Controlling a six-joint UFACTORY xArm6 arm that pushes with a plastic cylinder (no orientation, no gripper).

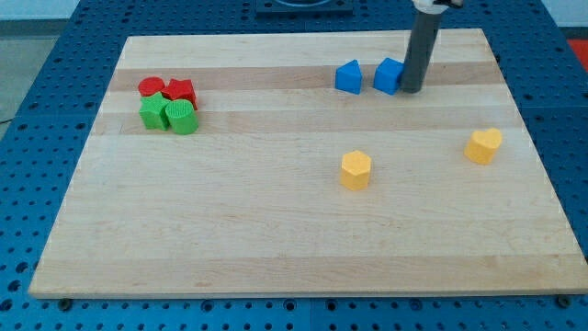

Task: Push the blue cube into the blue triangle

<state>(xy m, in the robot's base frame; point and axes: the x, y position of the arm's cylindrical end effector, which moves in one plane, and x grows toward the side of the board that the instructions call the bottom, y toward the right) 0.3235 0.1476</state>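
My tip, the lower end of a straight dark rod, rests on the light wooden tabletop near the view's top, pressed against the right side of the blue cube. The arm carries no pincer, so nothing is spread, squeezed or pinched; the rod alone meets the block. It rises from the board and leaves the view at the top edge.

The blue cube sits just to the right of the blue triangle, the two near each other with a thin strip of bare wood between them. Both lie along the same line across the board, with my tip, the cube and the triangle in a row from the view's right to its left, and no other block between them.

Well apart, toward the view's upper left, four blocks huddle together: a red round block touching a red block of unclear shape, and below them a green block beside a green cylinder. A yellow hexagonal block stands alone near the middle of the board, and a second yellow block lies near the right edge. The board rests on a blue perforated base. No writing can be read.
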